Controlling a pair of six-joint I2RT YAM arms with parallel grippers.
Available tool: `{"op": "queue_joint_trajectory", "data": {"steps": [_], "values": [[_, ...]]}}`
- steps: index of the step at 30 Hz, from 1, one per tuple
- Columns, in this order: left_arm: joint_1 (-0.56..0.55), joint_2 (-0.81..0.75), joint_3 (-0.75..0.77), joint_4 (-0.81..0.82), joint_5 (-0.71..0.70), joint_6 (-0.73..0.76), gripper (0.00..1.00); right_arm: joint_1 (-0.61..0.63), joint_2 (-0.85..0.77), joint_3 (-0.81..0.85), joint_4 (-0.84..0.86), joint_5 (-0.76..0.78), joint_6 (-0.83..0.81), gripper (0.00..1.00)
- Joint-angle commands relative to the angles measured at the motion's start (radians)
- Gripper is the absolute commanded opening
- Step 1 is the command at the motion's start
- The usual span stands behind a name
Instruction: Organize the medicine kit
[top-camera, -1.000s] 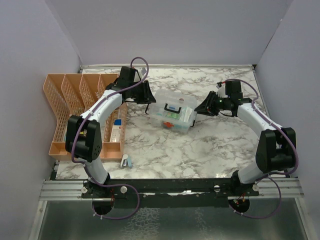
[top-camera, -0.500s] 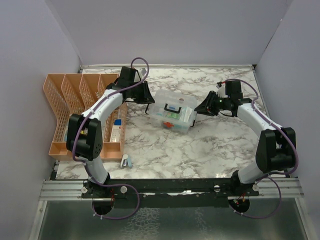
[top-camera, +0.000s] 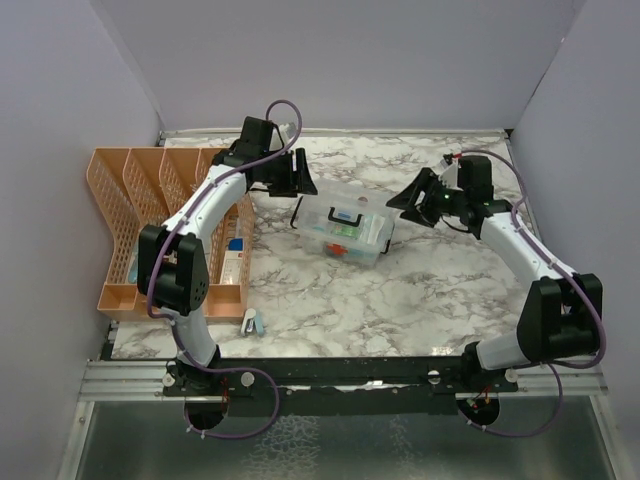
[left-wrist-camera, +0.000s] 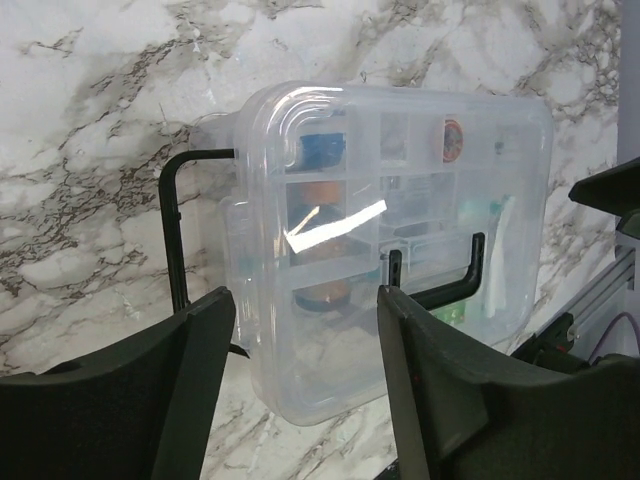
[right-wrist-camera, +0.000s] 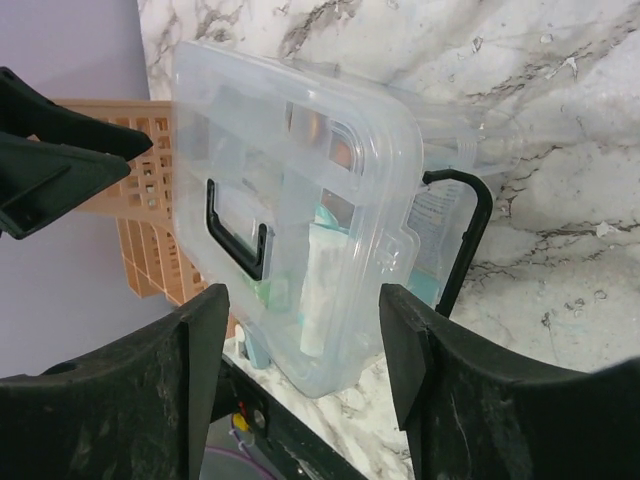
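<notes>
The medicine kit (top-camera: 346, 227), a clear box with a closed clear lid, a black handle (top-camera: 347, 216) and black clips, lies on the marble table. My left gripper (top-camera: 303, 183) is open and empty, hovering just behind the kit's left end. In the left wrist view the kit (left-wrist-camera: 400, 200) fills the gap between the fingers (left-wrist-camera: 200, 380), with a black clip (left-wrist-camera: 176, 232) swung out. My right gripper (top-camera: 402, 196) is open and empty, raised off the kit's right end. The right wrist view shows the kit (right-wrist-camera: 290, 190), its handle (right-wrist-camera: 236, 228) and a clip (right-wrist-camera: 466, 240).
An orange lattice desk organizer (top-camera: 140, 190) stands along the left wall, with a blue and white box (top-camera: 235, 256) in its front section. A small pale object (top-camera: 251, 321) lies near the table's front edge. Purple walls close in the back and both sides.
Both grippers have drawn back from the kit's ends. The right gripper rose and moved toward the back, and the left gripper shifted slightly back. The kit stayed put.
</notes>
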Motion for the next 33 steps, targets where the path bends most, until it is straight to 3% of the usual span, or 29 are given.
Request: {"op": "queue_joint_trajectory", "data": {"steps": [1, 6, 11, 20, 24, 29, 33], "values": [[0.0, -0.004, 0.037, -0.035, 0.027, 0.024, 0.65, 0.004, -0.024, -0.039, 0.073, 0.029, -0.003, 0.65], [0.001, 0.002, 0.013, -0.035, -0.016, 0.061, 0.79, 0.003, -0.049, -0.116, 0.148, 0.055, -0.013, 0.75], [0.0, 0.032, 0.007, -0.036, -0.016, 0.062, 0.8, 0.004, -0.046, -0.204, 0.283, 0.04, 0.014, 0.78], [0.001, 0.065, 0.001, -0.038, -0.02, 0.026, 0.72, 0.004, -0.027, -0.372, 0.591, 0.054, 0.127, 0.86], [0.0, 0.082, -0.012, -0.046, 0.04, -0.022, 0.65, 0.006, -0.006, -0.395, 0.63, 0.068, 0.148, 0.89], [0.0, 0.09, -0.031, -0.049, 0.002, -0.027, 0.5, 0.01, 0.026, -0.4, 0.623, 0.099, 0.152, 0.89], [0.0, 0.099, -0.033, -0.049, -0.003, -0.032, 0.48, 0.016, 0.047, -0.403, 0.58, 0.154, 0.168, 0.89]]}}
